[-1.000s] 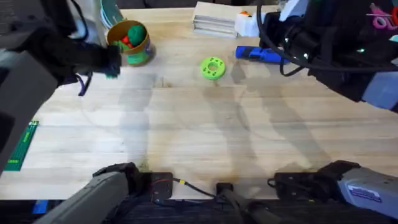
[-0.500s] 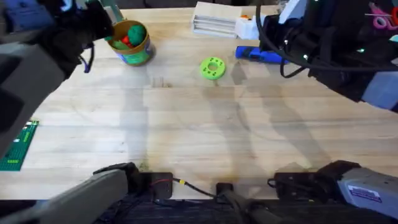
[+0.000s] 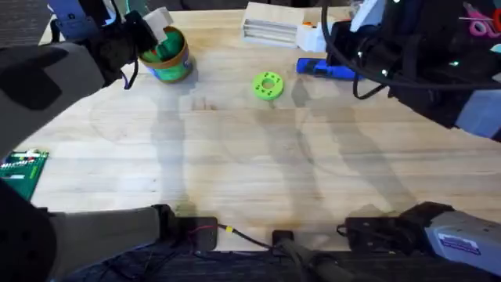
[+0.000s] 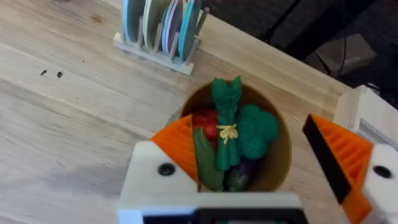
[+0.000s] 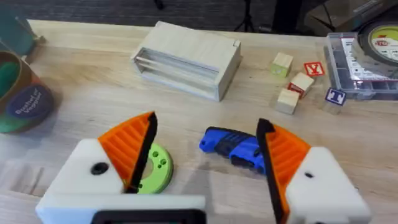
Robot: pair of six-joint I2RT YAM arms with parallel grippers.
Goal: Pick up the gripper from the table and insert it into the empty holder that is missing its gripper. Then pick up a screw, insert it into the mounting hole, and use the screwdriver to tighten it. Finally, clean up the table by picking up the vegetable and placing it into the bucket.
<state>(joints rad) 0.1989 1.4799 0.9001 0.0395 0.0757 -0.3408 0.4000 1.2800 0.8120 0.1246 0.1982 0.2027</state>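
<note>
The bucket (image 3: 174, 64) stands at the table's far left. Inside it (image 4: 280, 158) the slender green vegetable (image 4: 225, 127) lies on a broccoli piece and a red piece. My left gripper (image 3: 156, 35) hangs right over the bucket, open (image 4: 261, 158), its orange fingers (image 4: 179, 144) on either side of the vegetable and above it. The blue screwdriver (image 3: 325, 69) lies on the table at the far right. My right gripper (image 5: 208, 152) hovers open above the screwdriver (image 5: 231, 147), holding nothing.
A round green ring disc (image 3: 268, 84) lies between bucket and screwdriver. A pale wooden box (image 3: 270, 22) sits at the far edge, with letter blocks (image 5: 292, 81) and a clear case (image 5: 367, 56) beyond. A plate rack (image 4: 161, 28) stands behind the bucket. A green board (image 3: 19, 168) lies at left.
My left arm swung from the bucket's left side up and over it, and its open gripper now hangs above the rim. The right arm has stayed put.
</note>
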